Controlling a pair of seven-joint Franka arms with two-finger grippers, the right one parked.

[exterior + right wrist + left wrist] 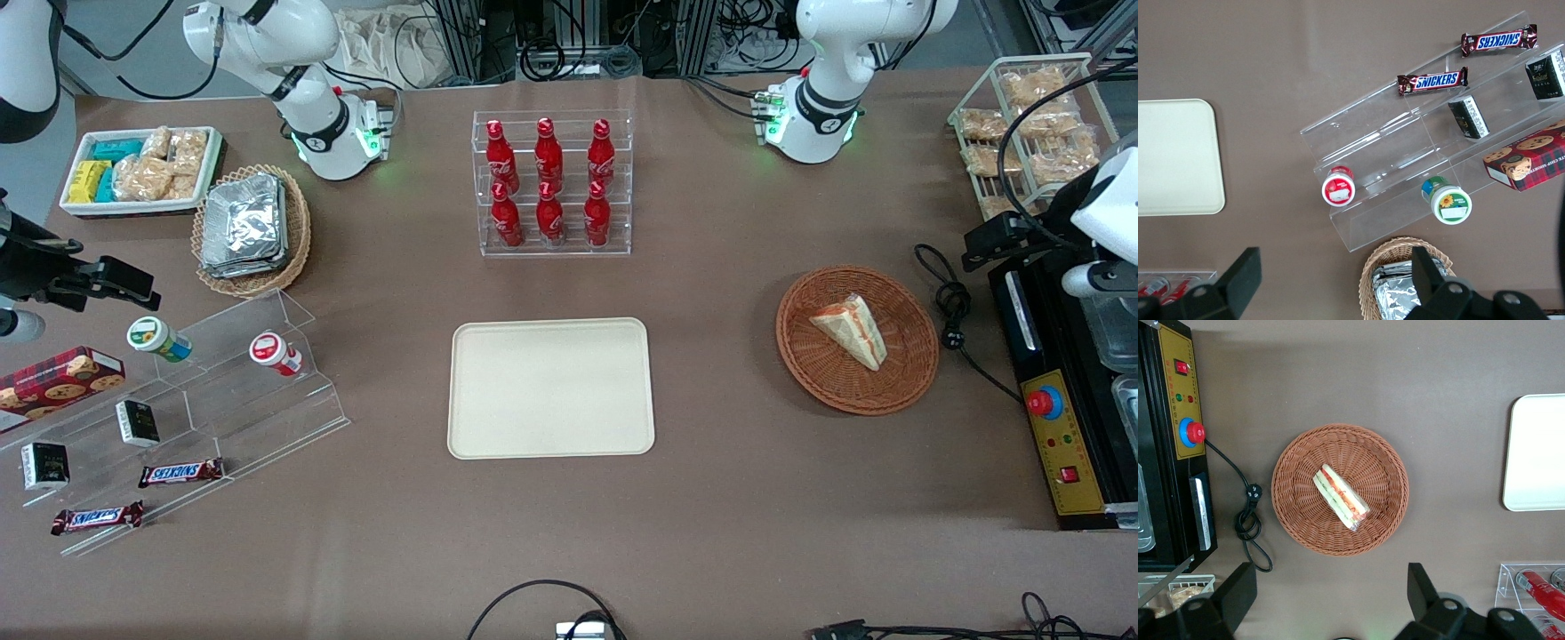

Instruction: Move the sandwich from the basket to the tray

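The sandwich (851, 329) is a triangular wedge of white bread in clear wrap, lying on its side inside the round reddish-brown woven wicker basket (907, 373). The left wrist view looks straight down on it and shows the cut edge with orange-red and green filling stripes (1341, 498), detail that the front view only hints at. The basket (1297, 513) sits on the brown table cloth toward the working arm's end of the table, well apart from the tray (550, 388), a flat cream-beige rectangle with rounded corners and a low rim, nothing on it.

The gripper (1328, 603) hangs above the table beside the basket, its two dark fingers (1238, 593) spread wide with nothing between them. In the front view the wrist is at the frame edge and its fingers are visible just inside it.

A black control box (1058, 444) with a red button stands just beside the basket, with a coiled black power cord (951, 311) between them. Farther from the front camera than the tray stands a clear acrylic rack of red bottles (549, 182). Toward the parked arm's end are a lighter wicker basket of foil packs (251, 229), a white bin of snack packets (140, 169), and a stepped clear display (222, 391) with Snickers bars (1432, 81), which the right wrist view shows closest.
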